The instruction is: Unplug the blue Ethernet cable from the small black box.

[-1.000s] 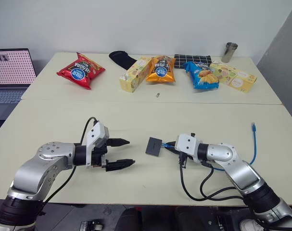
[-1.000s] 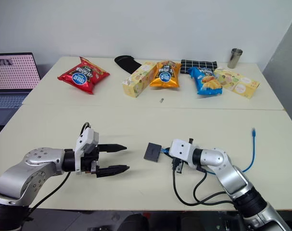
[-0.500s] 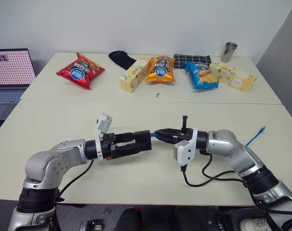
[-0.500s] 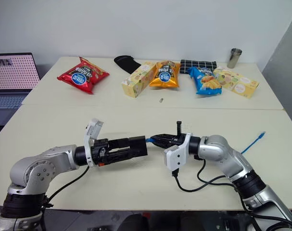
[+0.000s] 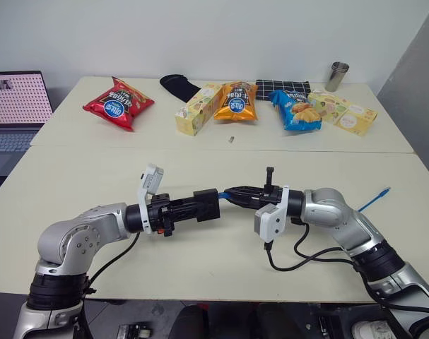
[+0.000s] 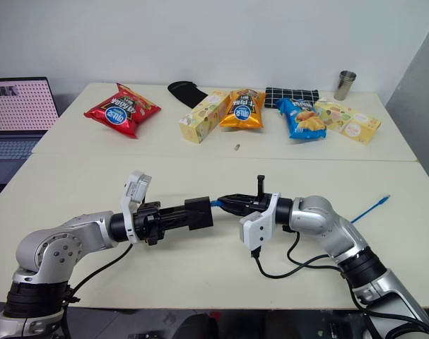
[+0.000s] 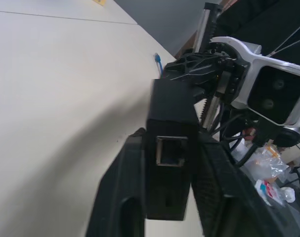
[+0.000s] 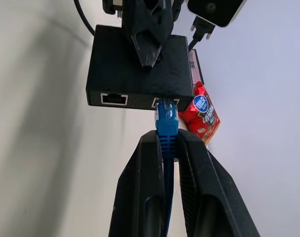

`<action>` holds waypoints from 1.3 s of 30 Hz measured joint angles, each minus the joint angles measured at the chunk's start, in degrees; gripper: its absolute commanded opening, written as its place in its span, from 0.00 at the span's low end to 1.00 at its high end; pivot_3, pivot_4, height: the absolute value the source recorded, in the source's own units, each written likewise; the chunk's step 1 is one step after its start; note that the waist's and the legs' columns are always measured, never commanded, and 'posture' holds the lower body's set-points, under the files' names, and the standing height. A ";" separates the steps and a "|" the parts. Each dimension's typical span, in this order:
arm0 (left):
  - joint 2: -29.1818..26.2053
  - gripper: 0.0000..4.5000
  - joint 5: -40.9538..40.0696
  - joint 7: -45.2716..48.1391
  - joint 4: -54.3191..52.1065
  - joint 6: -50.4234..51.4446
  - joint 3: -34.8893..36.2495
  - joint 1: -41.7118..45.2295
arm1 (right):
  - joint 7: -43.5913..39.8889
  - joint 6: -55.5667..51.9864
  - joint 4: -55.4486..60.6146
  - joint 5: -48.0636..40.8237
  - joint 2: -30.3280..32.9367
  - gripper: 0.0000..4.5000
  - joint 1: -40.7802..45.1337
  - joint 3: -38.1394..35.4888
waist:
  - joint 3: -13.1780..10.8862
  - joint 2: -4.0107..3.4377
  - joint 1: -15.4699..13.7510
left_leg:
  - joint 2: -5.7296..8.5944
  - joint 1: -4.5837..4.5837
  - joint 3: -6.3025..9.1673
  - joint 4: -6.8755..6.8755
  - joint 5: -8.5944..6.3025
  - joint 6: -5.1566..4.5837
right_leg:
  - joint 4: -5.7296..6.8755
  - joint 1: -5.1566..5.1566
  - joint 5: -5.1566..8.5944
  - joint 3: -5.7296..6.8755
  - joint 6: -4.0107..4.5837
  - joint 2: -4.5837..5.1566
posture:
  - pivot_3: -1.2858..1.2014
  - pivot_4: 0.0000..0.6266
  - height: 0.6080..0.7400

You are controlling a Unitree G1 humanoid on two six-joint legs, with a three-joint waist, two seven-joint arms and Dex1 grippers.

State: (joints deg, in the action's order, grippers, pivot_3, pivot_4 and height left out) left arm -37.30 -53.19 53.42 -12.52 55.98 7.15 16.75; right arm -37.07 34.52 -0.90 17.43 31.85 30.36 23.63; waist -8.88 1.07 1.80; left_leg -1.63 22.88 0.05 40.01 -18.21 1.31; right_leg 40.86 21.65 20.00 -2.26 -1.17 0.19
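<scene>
Above the near table (image 5: 73,183), we see the left gripper (image 5: 200,206) clamped on the small black box (image 5: 206,205), its fingers (image 7: 121,197) pressing the box's two sides. From the opposite side, the right gripper (image 5: 232,193) pinches the blue Ethernet cable (image 8: 166,129) just behind its plug, which is seated in one of the box's ports. The cable's far end (image 5: 382,192) lies on the table near the right edge. Snack bags (image 5: 237,101) line the far table.
</scene>
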 measured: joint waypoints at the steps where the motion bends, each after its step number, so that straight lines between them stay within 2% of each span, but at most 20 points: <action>1: 0.00 0.18 0.02 -0.01 0.01 0.00 -0.01 -0.01 | 0.25 0.16 0.00 0.58 -0.02 0.03 0.01 0.00 | 0.00 0.00 0.00 | 0.00 0.00 0.00 0.00 0.00 0.00 | 0.00 0.00 0.00 0.00 0.00 0.00 | 0.52 0.24 1.00; 2: 0.00 0.18 0.03 0.00 0.03 0.00 -0.03 -0.02 | 0.71 0.42 0.00 1.33 -0.04 0.03 0.01 -0.01 | 0.00 0.00 0.00 | 0.00 0.00 0.00 0.00 0.00 0.00 | 0.00 0.00 0.00 0.00 0.00 0.00 | 0.52 0.24 1.00; 4: -0.02 0.18 0.05 0.15 0.09 -0.10 -0.02 -0.16 | 1.19 1.05 0.00 2.18 -0.05 0.18 0.01 -0.07 | 0.00 0.00 0.00 | 0.00 0.00 0.00 0.00 0.00 0.00 | 0.00 0.00 0.00 0.00 0.00 0.00 | 0.52 0.24 1.00; 5: -0.05 0.18 0.14 0.37 0.08 -0.19 -0.03 -0.18 | 1.15 1.23 0.00 2.21 -0.05 0.21 0.01 -0.06 | 0.00 0.00 -0.01 | 0.00 0.00 0.00 0.00 0.00 0.00 | 0.00 0.00 0.00 0.00 0.00 0.00 | 0.52 0.24 1.00; 9: -1.00 0.18 1.55 1.67 0.52 -0.76 -0.46 -0.19 | -0.96 1.41 1.24 1.31 0.96 0.45 -0.04 0.09 | 0.00 0.00 -0.03 | 0.01 0.00 0.00 0.00 0.00 0.00 | 0.00 0.00 0.00 0.00 0.00 0.00 | 0.52 0.24 1.00; 12: -1.88 0.18 2.84 3.53 1.65 -1.81 -1.18 -0.05 | -6.54 -1.74 4.83 -4.83 4.26 0.46 -1.73 0.08 | 0.00 0.00 -0.17 | 0.01 0.00 0.02 0.00 0.00 0.00 | -0.03 -0.03 0.00 0.01 0.00 0.02 | 0.52 0.24 1.00; 15: -2.62 0.18 5.18 6.24 2.48 -4.17 -3.44 0.46 | -12.78 -12.87 11.54 -15.33 7.41 0.46 -5.65 -0.47 | 0.00 0.00 -0.17 | 0.01 0.01 0.04 0.00 0.00 -0.01 | -0.05 -0.06 0.00 0.03 0.00 0.02 | 0.52 0.24 1.00; 20: -4.45 0.18 10.71 13.53 3.82 -11.06 -8.06 2.00 | -13.82 -45.29 25.10 -40.47 8.62 0.46 -8.36 -5.85 | -0.01 -0.01 -0.14 | 0.00 0.00 0.08 -0.01 0.00 -0.01 | -0.05 -0.08 0.00 0.06 0.00 0.02 | 0.52 0.24 1.00; 23: -4.93 0.18 13.15 17.20 4.11 -14.64 -9.92 2.62 | -11.49 -58.87 27.47 -49.93 7.23 0.46 -8.06 -7.66 | -0.01 -0.01 -0.14 | 0.01 0.02 0.09 -0.02 -0.01 -0.01 | -0.08 -0.07 0.00 0.05 0.00 0.02 | 0.52 0.24 1.00; 29: -5.26 0.18 15.50 21.28 4.20 -18.14 -11.55 4.16 | -7.78 -72.39 27.62 -57.06 2.73 0.46 -6.90 -8.91 | -0.01 -0.01 -0.12 | 0.04 0.03 0.08 -0.02 -0.02 -0.03 | -0.12 -0.07 0.00 0.03 0.00 0.02 | 0.52 0.24 1.00; 39: -5.25 0.18 16.89 22.32 4.20 -19.65 -11.66 4.18 | -9.18 -80.54 24.25 -58.61 0.55 0.46 -4.64 -8.92 | -0.01 -0.01 -0.09 | 0.04 0.05 0.08 -0.03 -0.02 -0.04 | -0.11 -0.05 0.00 0.04 0.00 0.02 | 0.52 0.24 1.00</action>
State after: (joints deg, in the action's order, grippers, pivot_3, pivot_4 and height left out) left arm -42.54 -36.30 75.74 -8.31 36.33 -4.51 20.93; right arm -46.25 -46.01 23.35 -41.18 32.40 25.72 14.71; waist -8.89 1.06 1.71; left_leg -1.59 22.92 0.14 39.98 -18.23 1.26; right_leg 40.75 21.60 20.00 -2.22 -1.17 0.21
